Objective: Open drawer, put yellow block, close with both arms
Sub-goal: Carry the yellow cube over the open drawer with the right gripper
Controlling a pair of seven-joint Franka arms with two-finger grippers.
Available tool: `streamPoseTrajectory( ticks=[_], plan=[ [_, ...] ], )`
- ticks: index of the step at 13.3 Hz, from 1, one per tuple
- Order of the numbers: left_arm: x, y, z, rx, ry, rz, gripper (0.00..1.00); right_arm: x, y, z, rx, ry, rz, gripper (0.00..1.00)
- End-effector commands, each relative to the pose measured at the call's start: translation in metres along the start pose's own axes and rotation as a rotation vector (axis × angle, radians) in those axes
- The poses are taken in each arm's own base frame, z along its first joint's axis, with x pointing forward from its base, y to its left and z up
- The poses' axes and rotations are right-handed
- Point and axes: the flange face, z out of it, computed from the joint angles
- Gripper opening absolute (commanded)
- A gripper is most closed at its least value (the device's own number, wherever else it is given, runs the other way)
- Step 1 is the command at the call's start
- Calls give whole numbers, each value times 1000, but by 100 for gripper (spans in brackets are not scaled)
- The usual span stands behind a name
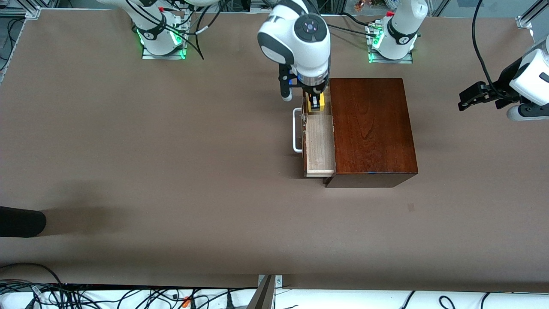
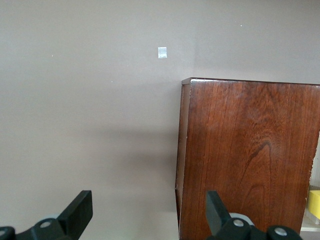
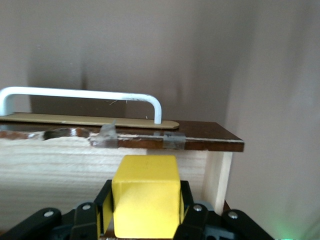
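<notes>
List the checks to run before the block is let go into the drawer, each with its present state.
1. Drawer open enough to take the block: ok, its pale tray shows beside the mahogany box.
2. Yellow block held in the right gripper: ok, fingers flank it.
3. Block over the tray, not over the front: ok, it sits inside the front board with the white handle.
4. Block resting on the tray floor: cannot tell.
5. Left gripper out of the way: ok, open, waiting at the left arm's end of the table.
</notes>
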Motion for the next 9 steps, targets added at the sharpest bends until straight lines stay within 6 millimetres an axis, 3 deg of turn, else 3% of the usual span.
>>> streamPoseTrajectory(
  ticks=[1, 4, 5, 6, 7, 9],
  plan=[
    [2, -1, -1, 7, -1, 21, 100, -7, -4, 23, 12, 1, 13, 0],
    [2, -6, 3, 6, -10, 13, 100, -5, -8, 47, 5, -2, 22, 0],
    [1, -6, 3, 7, -10, 13, 100, -5, -8, 48, 5, -3, 22, 37],
    [1, -5, 3, 7, -12, 13, 100, -5, -8, 48, 4, -1, 23, 95],
    [0, -4, 2, 8, -13, 16, 100, -4, -9, 44, 6, -2, 24, 100],
    [0, -1, 1, 8, -13, 21, 100, -1, -10, 27, -3, 7, 29, 100]
  ],
)
